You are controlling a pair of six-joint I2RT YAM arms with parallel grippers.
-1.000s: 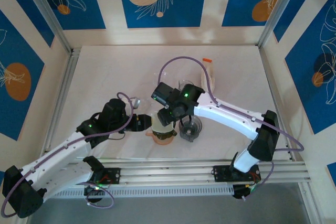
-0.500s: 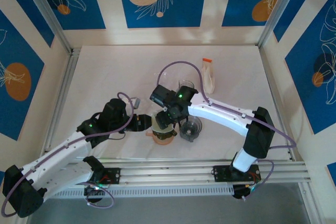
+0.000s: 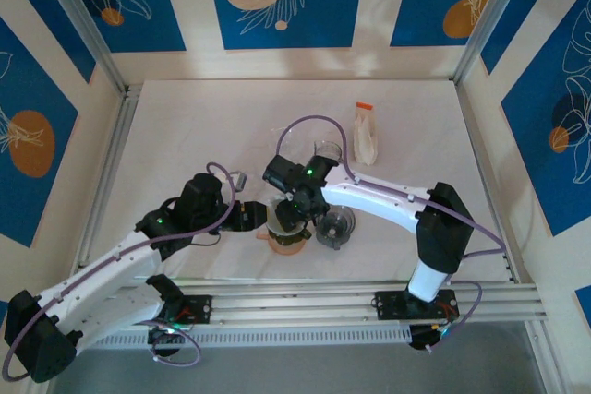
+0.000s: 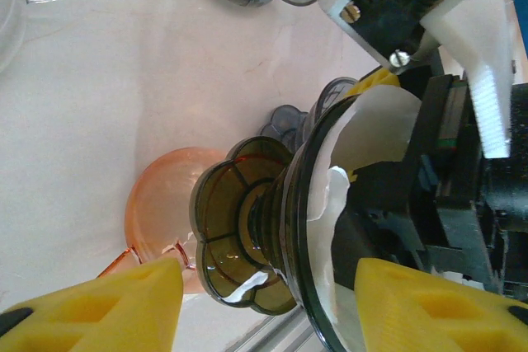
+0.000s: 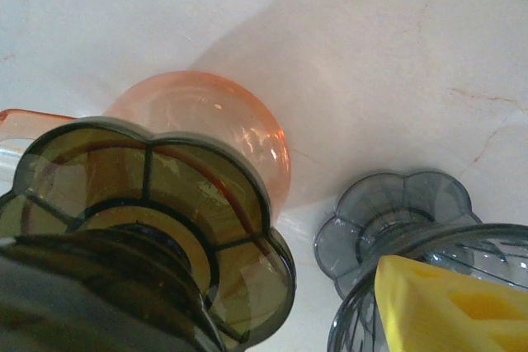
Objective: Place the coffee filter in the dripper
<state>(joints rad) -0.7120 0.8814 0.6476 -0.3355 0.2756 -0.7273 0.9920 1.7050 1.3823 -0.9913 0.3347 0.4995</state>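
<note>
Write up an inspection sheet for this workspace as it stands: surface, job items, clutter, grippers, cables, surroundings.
Surface: pale marbled tabletop, no spills seen.
Job's things: white coffee filter sits in the dark olive dripper, with an orange glass cup under its base.
Clutter: grey dripper, clear glass cup, white pouch with an orange top.
Grippers: left gripper straddles the olive dripper, grip unclear; right gripper at the dripper's mouth, state unclear.
Cables: purple cables loop above both wrists.
Surroundings: blue floral panels, aluminium frame posts.
</note>
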